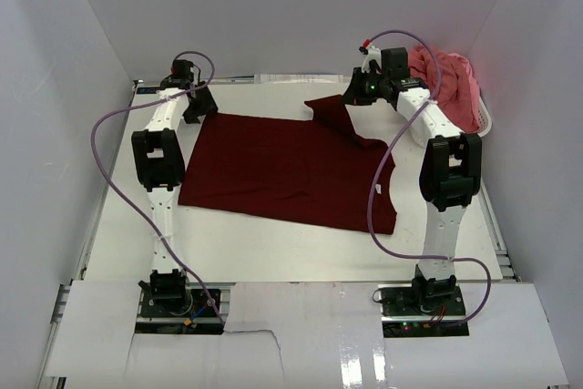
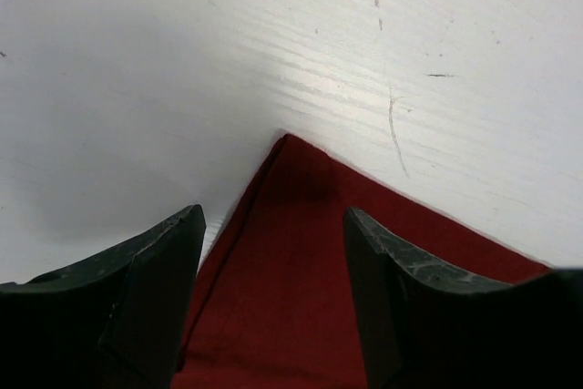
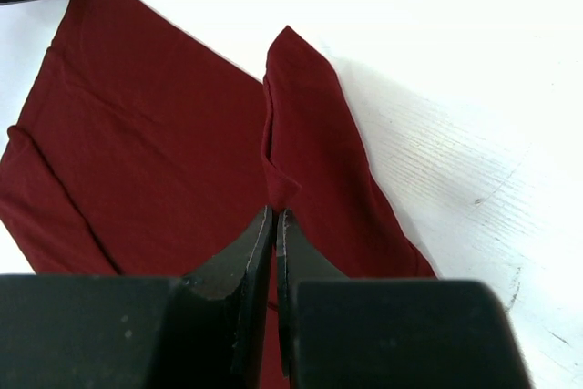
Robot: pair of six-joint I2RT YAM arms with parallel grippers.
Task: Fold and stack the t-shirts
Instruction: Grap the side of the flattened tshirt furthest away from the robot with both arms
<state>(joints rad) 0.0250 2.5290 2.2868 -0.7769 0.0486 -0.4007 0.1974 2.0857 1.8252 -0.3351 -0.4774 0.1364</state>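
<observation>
No legible txt, labels, brand marks, nos. or signs in any of the 3 views.

Bright, diffuse light; soft shadow falls across the table (image 2: 91, 152), glare whitens it in the right wrist view.
</observation>
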